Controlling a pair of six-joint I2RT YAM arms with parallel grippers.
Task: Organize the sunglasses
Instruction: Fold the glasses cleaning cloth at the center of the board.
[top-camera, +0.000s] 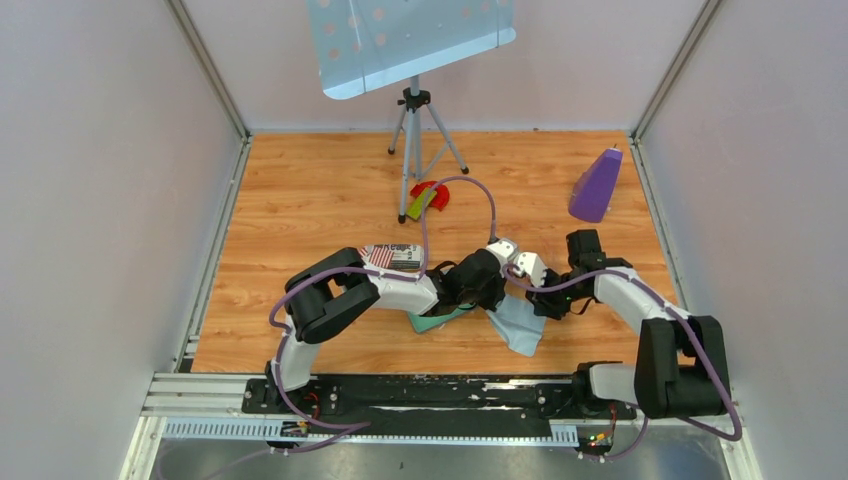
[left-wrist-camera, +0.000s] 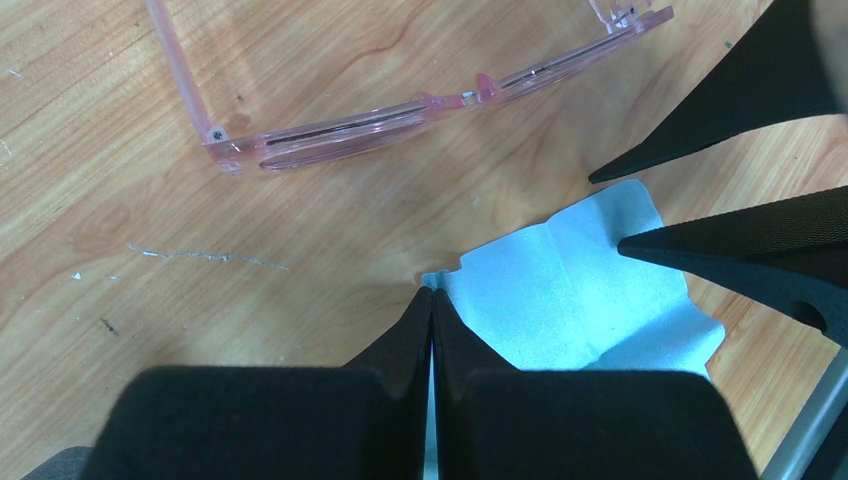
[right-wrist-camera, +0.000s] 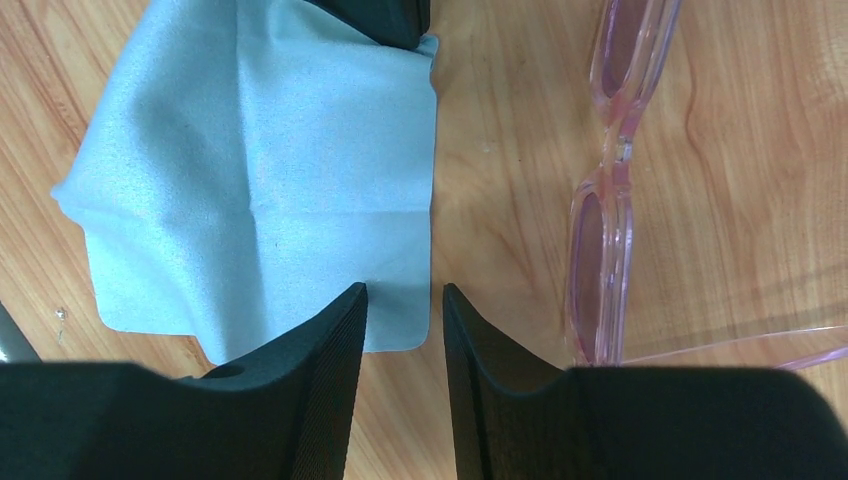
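Wooden tabletop (top-camera: 300, 200) bears sunglasses (right-wrist-camera: 598, 250) beside parted right pincer (right-wrist-camera: 405, 290); left pincer (left-wrist-camera: 432, 292) clamps cloth (left-wrist-camera: 560, 290).

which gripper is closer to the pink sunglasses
Right. The right gripper, jaws open, is just beside the sunglasses; the left gripper, jaws shut on the cloth corner, sits farther back.

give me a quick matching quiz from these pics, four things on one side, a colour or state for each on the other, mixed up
1 sunglasses
2 cloth
3 left gripper
4 right gripper

a fingers apart
b light blue
c translucent pink
d fingers shut on the cloth's corner

Pairs: 1-c, 2-b, 3-d, 4-a
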